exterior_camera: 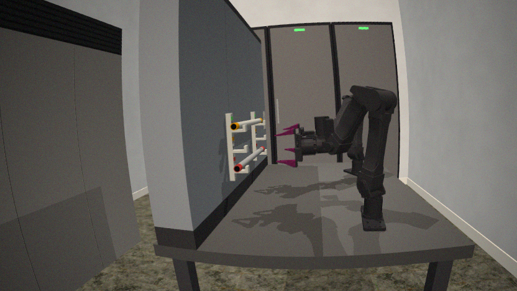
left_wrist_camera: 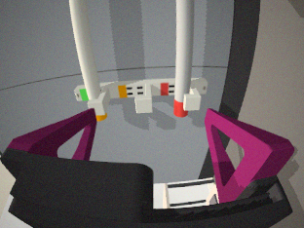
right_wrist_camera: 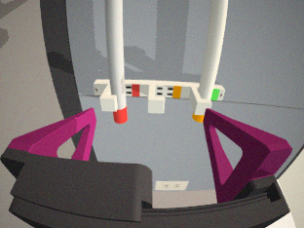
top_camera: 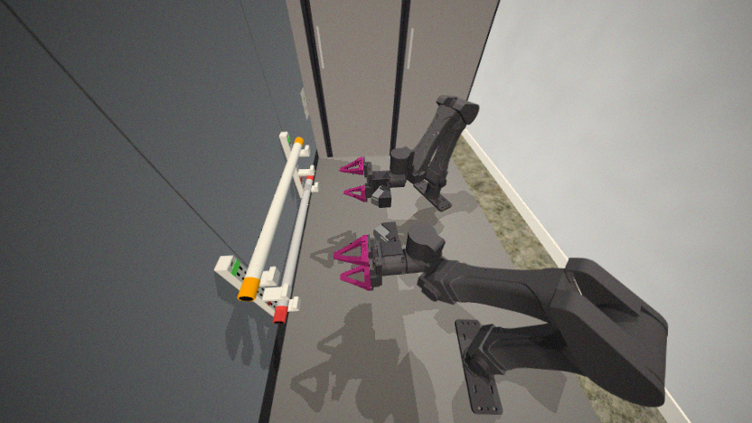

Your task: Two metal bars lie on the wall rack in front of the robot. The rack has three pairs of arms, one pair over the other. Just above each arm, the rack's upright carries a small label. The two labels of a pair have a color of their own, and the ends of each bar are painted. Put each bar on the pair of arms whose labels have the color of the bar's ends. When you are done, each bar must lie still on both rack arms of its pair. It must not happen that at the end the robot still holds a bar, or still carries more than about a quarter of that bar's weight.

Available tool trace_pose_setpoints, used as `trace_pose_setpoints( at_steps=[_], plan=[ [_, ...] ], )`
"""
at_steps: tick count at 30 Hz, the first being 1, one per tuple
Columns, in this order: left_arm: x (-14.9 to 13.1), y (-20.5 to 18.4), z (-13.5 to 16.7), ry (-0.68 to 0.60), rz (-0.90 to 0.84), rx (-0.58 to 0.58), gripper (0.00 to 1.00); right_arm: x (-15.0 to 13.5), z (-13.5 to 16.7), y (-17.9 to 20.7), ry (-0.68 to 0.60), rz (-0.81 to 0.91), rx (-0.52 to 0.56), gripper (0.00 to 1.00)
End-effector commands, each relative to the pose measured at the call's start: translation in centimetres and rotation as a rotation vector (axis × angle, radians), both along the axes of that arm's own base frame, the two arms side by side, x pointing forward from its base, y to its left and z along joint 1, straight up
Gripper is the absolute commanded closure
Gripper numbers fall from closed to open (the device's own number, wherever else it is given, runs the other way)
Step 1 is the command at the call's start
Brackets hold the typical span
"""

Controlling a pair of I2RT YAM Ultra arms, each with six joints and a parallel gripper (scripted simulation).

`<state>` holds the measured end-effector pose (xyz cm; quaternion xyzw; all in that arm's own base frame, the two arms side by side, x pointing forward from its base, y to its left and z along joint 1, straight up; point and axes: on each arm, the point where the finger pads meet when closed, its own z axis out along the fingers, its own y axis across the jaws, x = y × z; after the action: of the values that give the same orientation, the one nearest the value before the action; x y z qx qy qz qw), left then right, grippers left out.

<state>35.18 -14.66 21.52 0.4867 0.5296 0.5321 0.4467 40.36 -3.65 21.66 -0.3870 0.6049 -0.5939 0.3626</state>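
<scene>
The white wall rack's near upright (top_camera: 237, 269) and far upright (top_camera: 290, 149) carry three pairs of arms. The orange-ended bar (top_camera: 273, 215) lies on the top pair, beside the green labels (left_wrist_camera: 85, 94). The red-ended bar (top_camera: 296, 236) lies on the bottom pair, by the red labels (left_wrist_camera: 164, 89). The middle pair, with orange labels (left_wrist_camera: 123, 91), is empty. My left gripper (top_camera: 339, 267) is open and empty, facing the near upright with a gap between. My right gripper (top_camera: 343, 181) is open and empty, facing the far upright. Both have one finger above the other.
The rack hangs on a dark grey wall panel (top_camera: 157, 157) along the table's edge. Tall cabinet doors (top_camera: 357, 68) stand at the far end, with a wall outlet (top_camera: 302, 94) beside them. Both arm bases (top_camera: 478, 362) are bolted to the table top.
</scene>
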Motion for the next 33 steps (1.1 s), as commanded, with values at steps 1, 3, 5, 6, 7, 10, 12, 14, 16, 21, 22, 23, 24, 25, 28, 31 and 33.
trace_pose_setpoints(
  at_steps=[1,3,5,6,7,10,12,14,16,21,22,23,24,25,28,31,33],
  plan=[
    [0.9,0.0,0.2,-0.040,-0.013,-0.040,0.00,0.9,0.0,-0.4,-0.037,0.006,0.005,0.00],
    [1.3,0.0,-0.2,-0.040,-0.013,-0.040,0.00,1.3,-0.3,-0.6,-0.037,0.006,0.005,0.00],
    [1.7,0.1,-0.6,-0.040,-0.013,-0.040,0.00,1.7,-0.7,-0.8,-0.037,0.006,0.005,0.00],
    [2.0,0.1,-0.8,-0.040,-0.013,-0.040,0.00,1.9,-0.9,-0.9,-0.037,0.006,0.005,0.00],
    [2.2,0.1,-1.0,-0.040,-0.013,-0.040,0.00,2.1,-1.1,-1.0,-0.037,0.006,0.005,0.00],
    [2.4,0.2,-1.2,-0.040,-0.013,-0.040,0.00,2.3,-1.3,-1.1,-0.037,0.006,0.005,0.00],
    [2.8,0.2,-1.6,-0.040,-0.013,-0.040,0.00,2.7,-1.7,-1.3,-0.037,0.006,0.005,0.00],
    [3.3,0.3,-2.0,-0.040,-0.013,-0.040,0.00,3.1,-2.1,-1.5,-0.037,0.006,0.005,0.00],
    [3.7,0.3,-2.4,-0.040,-0.013,-0.040,0.00,3.5,-2.5,-1.7,-0.037,0.006,0.005,0.00],
    [4.8,0.4,-3.4,-0.040,-0.013,-0.040,0.00,4.5,-3.5,-2.2,-0.037,0.006,0.005,0.00],
    [5.0,0.5,-3.6,-0.040,-0.013,-0.040,0.00,4.7,-3.7,-2.2,-0.037,0.006,0.005,0.00],
    [5.3,0.5,-3.8,-0.040,-0.013,-0.040,0.00,4.9,-3.9,-2.3,-0.037,0.006,0.005,0.00],
    [5.5,0.5,-4.0,-0.040,-0.013,-0.040,0.00,5.1,-4.1,-2.4,-0.037,0.006,0.005,0.00],
    [5.7,0.5,-4.2,-0.040,-0.013,-0.040,0.00,5.3,-4.3,-2.5,-0.037,0.006,0.005,0.00],
    [5.7,0.5,-4.2,-0.040,-0.013,-0.040,0.00,5.3,-4.3,-2.5,-0.037,0.006,0.005,0.00],
    [5.7,0.5,-4.2,-0.040,-0.013,-0.040,0.00,5.3,-4.3,-2.5,-0.037,0.006,0.005,0.00],
    [5.7,0.5,-4.2,-0.040,-0.013,-0.040,0.00,5.3,-4.3,-2.5,-0.037,0.006,0.005,0.00]
  ],
)
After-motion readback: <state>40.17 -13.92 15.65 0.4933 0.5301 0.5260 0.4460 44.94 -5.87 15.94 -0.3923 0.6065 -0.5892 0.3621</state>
